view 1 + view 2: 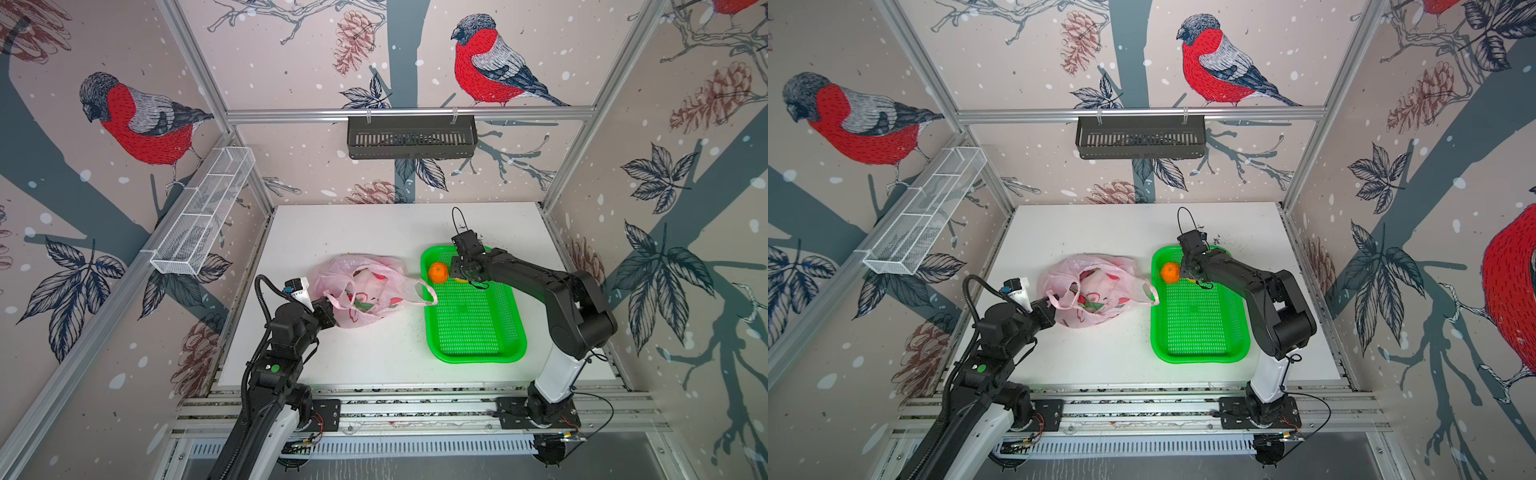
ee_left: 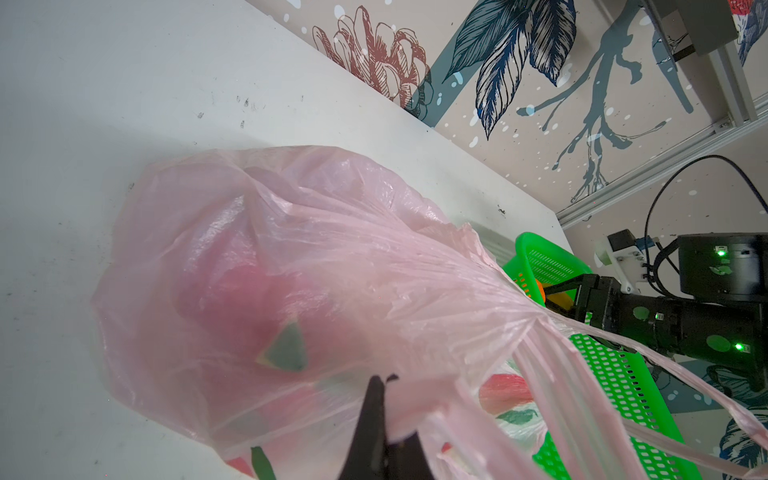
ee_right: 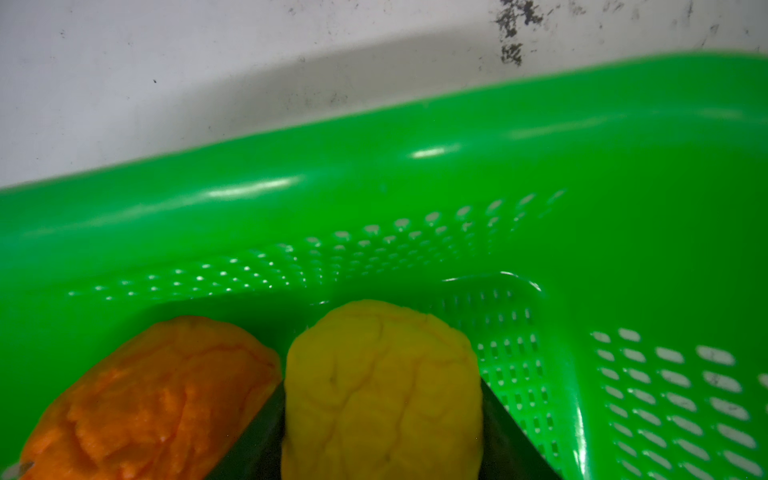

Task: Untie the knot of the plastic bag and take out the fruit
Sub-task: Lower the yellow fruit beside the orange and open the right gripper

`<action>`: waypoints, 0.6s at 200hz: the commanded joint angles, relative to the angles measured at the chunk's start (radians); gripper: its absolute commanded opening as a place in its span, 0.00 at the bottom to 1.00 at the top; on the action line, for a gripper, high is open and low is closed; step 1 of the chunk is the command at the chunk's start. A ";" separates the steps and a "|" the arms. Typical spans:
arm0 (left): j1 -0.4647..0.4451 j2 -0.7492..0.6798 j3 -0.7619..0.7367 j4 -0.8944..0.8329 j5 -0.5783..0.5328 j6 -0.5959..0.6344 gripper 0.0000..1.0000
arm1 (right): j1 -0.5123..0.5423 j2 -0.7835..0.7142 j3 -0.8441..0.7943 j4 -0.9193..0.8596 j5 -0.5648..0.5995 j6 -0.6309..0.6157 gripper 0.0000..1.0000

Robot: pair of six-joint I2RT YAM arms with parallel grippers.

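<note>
The pale pink plastic bag [image 1: 361, 286] [image 1: 1092, 291] lies slumped at the table's middle with its mouth open. I see no knot: one loop handle [image 1: 419, 291] drapes over the green tray's rim, and the other is pinched in my left gripper [image 1: 329, 306] [image 2: 388, 432], which is shut. A magenta fruit with a green scale tip [image 2: 249, 299] shows through the plastic. In the tray's far corner my right gripper [image 1: 459, 277] [image 3: 382, 436] is shut on the yellow citrus [image 3: 382, 386], right beside the orange [image 1: 438, 272] [image 3: 158, 395].
The green perforated tray [image 1: 478, 332] [image 1: 1200, 332] sits right of the bag. A white wire basket [image 1: 203, 212] hangs on the left wall and a black slotted basket [image 1: 411, 137] on the back wall. Aluminium rails [image 1: 415, 407] run along the table's front edge.
</note>
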 commanded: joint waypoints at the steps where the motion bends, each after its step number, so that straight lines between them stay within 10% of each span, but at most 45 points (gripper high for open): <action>1: 0.001 -0.001 0.000 0.017 -0.014 0.001 0.00 | -0.002 0.007 0.005 0.015 -0.003 -0.012 0.49; 120: 0.001 -0.003 0.000 0.014 -0.019 0.002 0.00 | -0.002 0.034 0.008 0.017 -0.005 -0.009 0.67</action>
